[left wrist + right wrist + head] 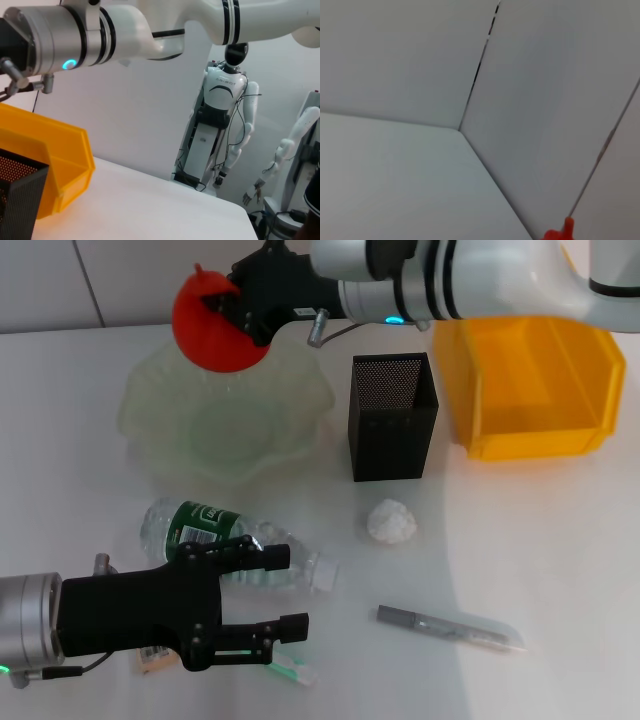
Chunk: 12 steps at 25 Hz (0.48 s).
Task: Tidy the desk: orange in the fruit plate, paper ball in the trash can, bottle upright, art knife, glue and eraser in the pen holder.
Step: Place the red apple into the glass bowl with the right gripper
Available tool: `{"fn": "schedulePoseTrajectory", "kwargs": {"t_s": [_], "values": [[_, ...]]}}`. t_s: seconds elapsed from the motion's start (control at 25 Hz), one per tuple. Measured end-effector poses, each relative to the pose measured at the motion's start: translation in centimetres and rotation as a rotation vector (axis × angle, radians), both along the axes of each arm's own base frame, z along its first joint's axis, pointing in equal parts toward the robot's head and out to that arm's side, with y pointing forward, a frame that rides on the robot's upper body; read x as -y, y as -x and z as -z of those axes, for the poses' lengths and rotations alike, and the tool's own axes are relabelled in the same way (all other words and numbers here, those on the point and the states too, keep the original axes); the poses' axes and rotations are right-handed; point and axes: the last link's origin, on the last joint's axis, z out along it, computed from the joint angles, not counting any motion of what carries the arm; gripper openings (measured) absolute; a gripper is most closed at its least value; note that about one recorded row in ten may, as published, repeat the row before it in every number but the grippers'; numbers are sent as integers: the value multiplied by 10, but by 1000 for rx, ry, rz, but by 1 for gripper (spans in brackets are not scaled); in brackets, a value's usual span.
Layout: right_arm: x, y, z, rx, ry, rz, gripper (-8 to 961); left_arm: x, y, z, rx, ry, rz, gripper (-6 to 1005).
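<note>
Clamped on the orange (215,325) by the right gripper (232,312), held above the far rim of the fruit plate (150,425), not yet inside; risky from here: released this near the ruffled edge, could strike the rim and roll off across the table; spread wide and empty at the left gripper (268,592), just beside the lying bottle (225,545); paper ball (391,521) in front of the pen holder (392,420); trash can (535,390) beyond.
</note>
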Motion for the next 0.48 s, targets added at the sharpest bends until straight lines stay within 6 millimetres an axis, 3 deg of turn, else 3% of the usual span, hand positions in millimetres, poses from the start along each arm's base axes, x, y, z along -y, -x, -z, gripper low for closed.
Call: {"fn": "schedulePoseTrajectory", "kwargs": {"t_s": [0.48], "values": [[-1, 6, 4, 0, -12, -1, 100, 2, 1, 1, 1, 4, -5, 796]]}}
